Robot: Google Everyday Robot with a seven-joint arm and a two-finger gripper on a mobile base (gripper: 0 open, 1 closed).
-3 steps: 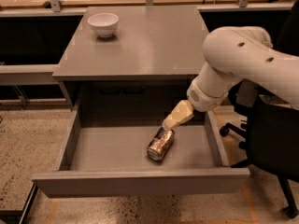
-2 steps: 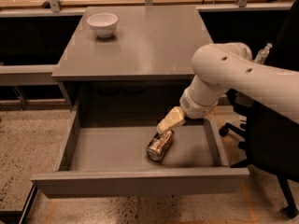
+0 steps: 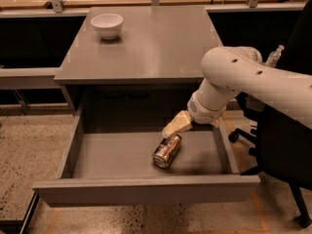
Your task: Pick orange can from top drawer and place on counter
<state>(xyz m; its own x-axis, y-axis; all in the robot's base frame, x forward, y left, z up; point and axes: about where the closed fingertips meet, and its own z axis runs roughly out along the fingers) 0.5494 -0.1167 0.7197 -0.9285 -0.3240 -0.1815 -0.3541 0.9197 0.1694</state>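
Observation:
The orange can (image 3: 167, 151) lies on its side on the floor of the open top drawer (image 3: 146, 189), right of centre. My gripper (image 3: 171, 128) reaches down into the drawer from the right on a white arm (image 3: 253, 82). Its tan tip sits just above the far end of the can, very close to it or touching it. The counter (image 3: 146, 43) is the grey top above the drawer.
A white bowl (image 3: 107, 25) stands at the counter's back left. A black office chair (image 3: 287, 145) is close on the right of the drawer. A clear bottle (image 3: 274, 55) shows behind the arm. Speckled floor lies to the left.
The arm has moved a little lower, bringing my gripper closer to the far end of the can. The can has not moved.

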